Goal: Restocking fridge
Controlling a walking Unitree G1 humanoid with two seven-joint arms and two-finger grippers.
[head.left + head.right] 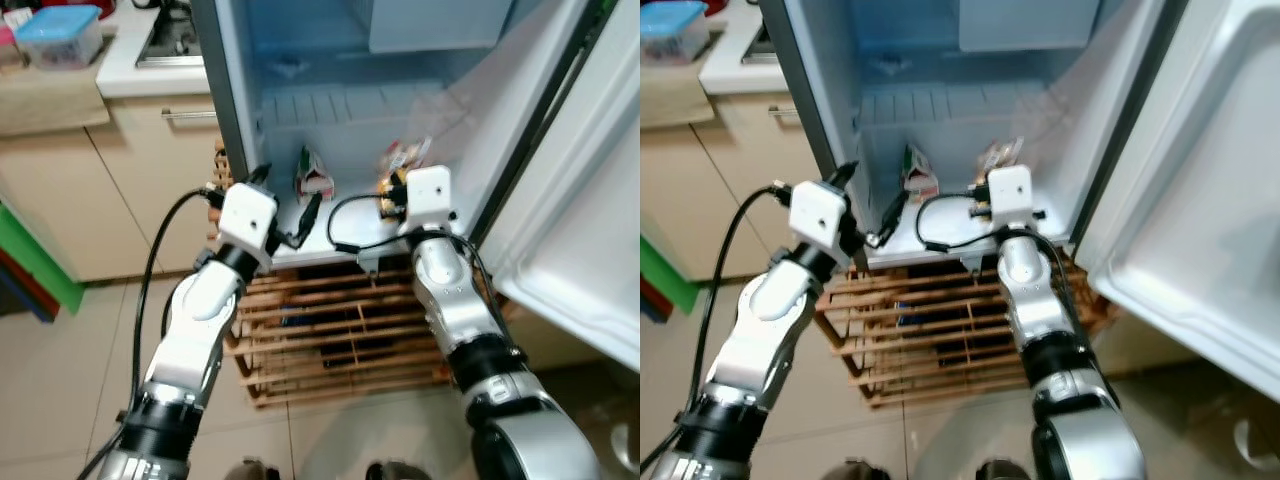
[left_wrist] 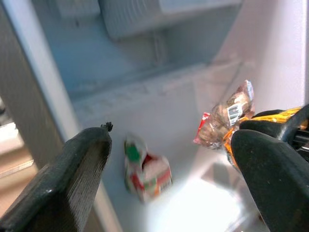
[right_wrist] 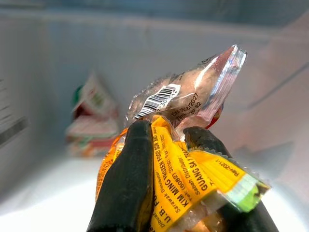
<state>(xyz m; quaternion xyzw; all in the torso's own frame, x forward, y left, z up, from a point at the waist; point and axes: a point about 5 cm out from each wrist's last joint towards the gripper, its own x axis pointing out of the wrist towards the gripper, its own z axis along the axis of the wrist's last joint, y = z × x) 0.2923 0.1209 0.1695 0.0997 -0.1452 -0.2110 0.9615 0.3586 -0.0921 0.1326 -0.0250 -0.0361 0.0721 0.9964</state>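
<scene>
Right gripper (image 3: 166, 164) clamps yellow snack packets (image 3: 193, 159) inside the fridge (image 1: 330, 110); left gripper (image 2: 169, 164) spread wide near a carton (image 2: 147, 171).

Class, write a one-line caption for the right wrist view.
Right claw grips a yellow-labelled snack packet inside the fridge, a red-and-green carton behind.

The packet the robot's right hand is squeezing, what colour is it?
Yellow with black writing, clear at the top. The packet shows best in the right wrist view.

head stereo looks down into fridge (image 1: 300, 60), wrist views close inside
</scene>
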